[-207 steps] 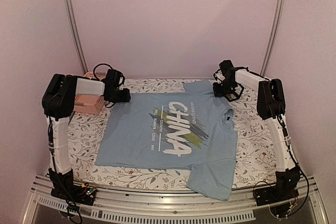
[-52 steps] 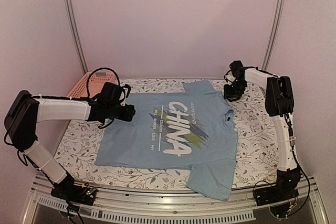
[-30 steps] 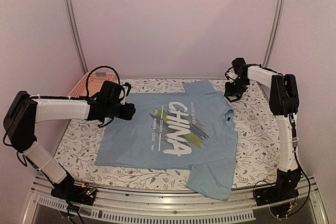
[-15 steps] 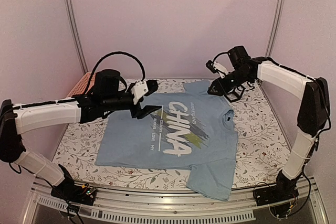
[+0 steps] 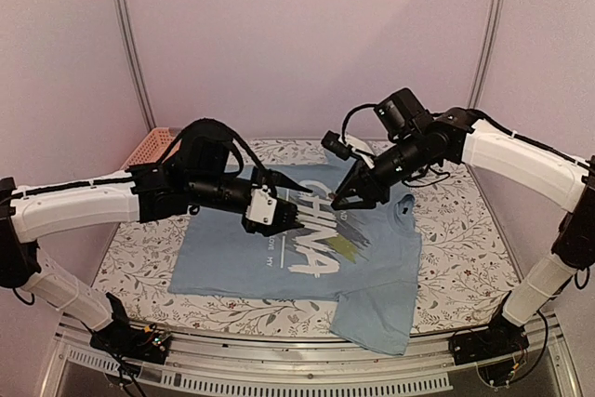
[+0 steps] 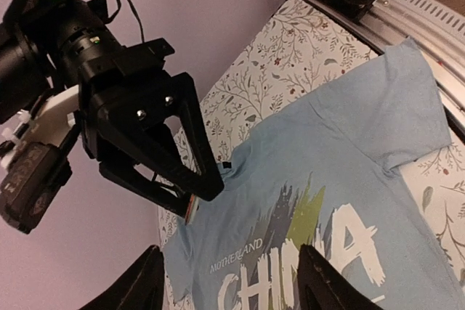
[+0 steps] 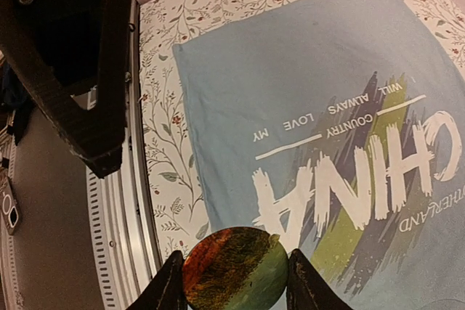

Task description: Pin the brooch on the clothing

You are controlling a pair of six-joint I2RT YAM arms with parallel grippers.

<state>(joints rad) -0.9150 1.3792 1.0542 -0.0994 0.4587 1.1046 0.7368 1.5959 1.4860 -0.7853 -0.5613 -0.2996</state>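
Observation:
The clothing (image 5: pixel 307 248), a light blue T-shirt with white "CHINA" lettering, lies flat on the table; it also shows below in both wrist views (image 6: pixel 341 179) (image 7: pixel 290 70). My right gripper (image 7: pixel 235 266) is shut on the brooch (image 7: pixel 232 275), a small round orange and green disc held flat between the fingertips. In the top view the right gripper (image 5: pixel 348 196) hovers above the shirt's chest, tip to tip with my left gripper (image 5: pixel 299 204). The left gripper (image 6: pixel 229 270) is open and holds nothing. In its view the brooch's edge (image 6: pixel 190 209) shows under the right gripper's black fingers (image 6: pixel 185 150).
A pink basket (image 5: pixel 153 146) stands at the back left corner. The floral tablecloth (image 5: pixel 456 230) shows around the shirt. An aluminium rail (image 5: pixel 279 369) runs along the near edge. A small black tag (image 5: pixel 406 210) sits at the shirt's collar.
Both arms have swung in from the back corners to above the shirt's chest. The two grippers now face each other closely, the right one bringing the brooch along.

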